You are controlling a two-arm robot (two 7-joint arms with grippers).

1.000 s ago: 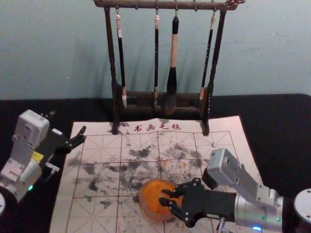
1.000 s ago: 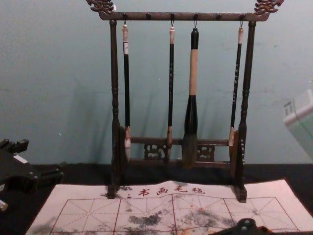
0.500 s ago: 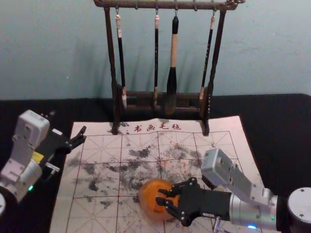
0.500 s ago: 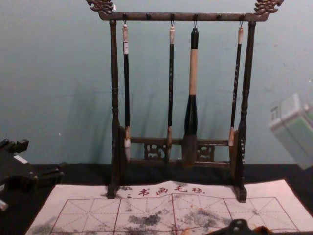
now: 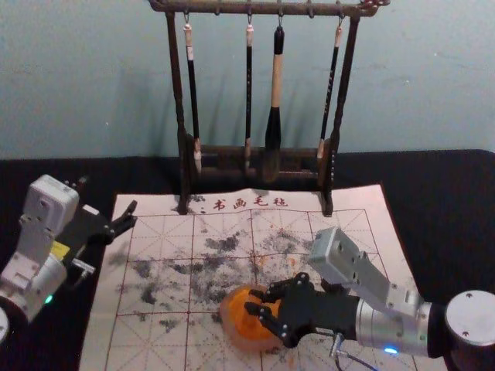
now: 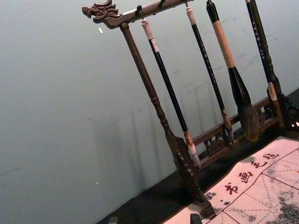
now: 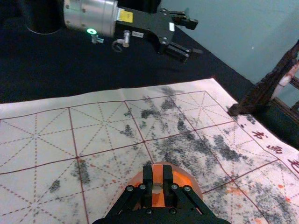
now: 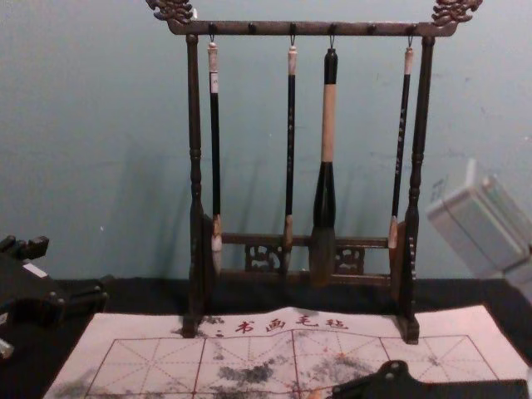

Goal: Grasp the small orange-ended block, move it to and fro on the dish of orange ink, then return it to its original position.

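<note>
In the head view my right gripper (image 5: 254, 301) reaches in over the dish of orange ink (image 5: 232, 328), which sits on the felt mat. The right wrist view shows the right gripper (image 7: 158, 179) shut on the small block (image 7: 158, 174), upright between its fingers and above the dish (image 7: 190, 181). Whether the block's lower end touches the ink is hidden. My left gripper (image 5: 108, 195) is parked open and empty at the mat's far left corner; its fingertips also edge into the left wrist view (image 6: 154, 219).
A dark wooden rack (image 5: 255, 151) with several hanging brushes stands at the mat's far edge, near the wall. The white gridded mat (image 5: 155, 232), stained grey and orange, lies on a black-covered table (image 5: 448, 224).
My right gripper has shifted slightly left and a little farther from the body over the dish, with the block still held. Its forearm has moved left too. The left arm stays put.
</note>
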